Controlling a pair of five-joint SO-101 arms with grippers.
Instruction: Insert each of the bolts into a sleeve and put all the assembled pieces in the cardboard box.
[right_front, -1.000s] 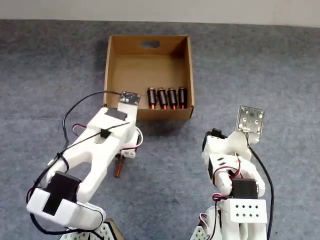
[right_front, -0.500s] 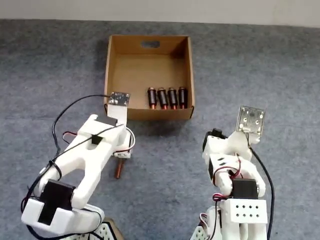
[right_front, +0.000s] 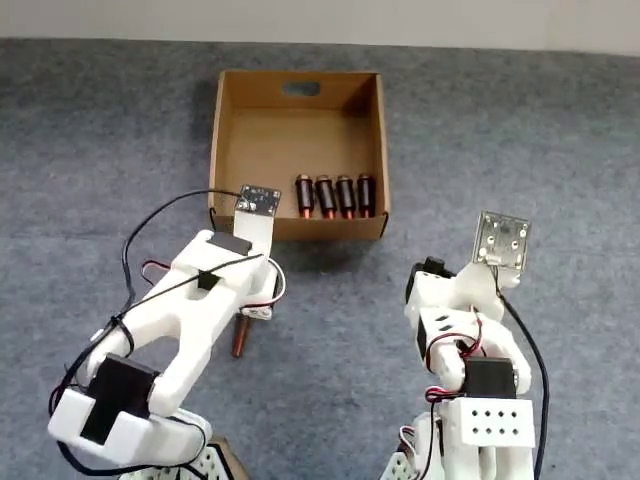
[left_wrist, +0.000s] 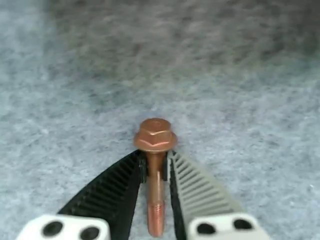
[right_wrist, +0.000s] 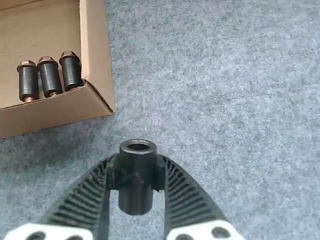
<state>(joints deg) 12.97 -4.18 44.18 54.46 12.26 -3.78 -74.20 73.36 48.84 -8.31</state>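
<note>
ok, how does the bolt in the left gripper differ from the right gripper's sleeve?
The bolt is copper-coloured; the sleeve is black. The bolt is a slim threaded shank with a hex head; the sleeve is a thicker hollow tube, bore open. Shared: each is clamped, bolt in the left gripper, sleeve in the right gripper.

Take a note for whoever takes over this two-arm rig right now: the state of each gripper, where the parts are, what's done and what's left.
Left gripper: shut on a copper bolt, held over the grey mat in front of the box.
Right gripper: shut on a black sleeve, bore empty.
Cardboard box: four assembled pieces lie in a row along its front wall.
Done: four bolts sleeved and boxed.
Left: insert the held bolt into the held sleeve, then put that piece in the box.
</note>
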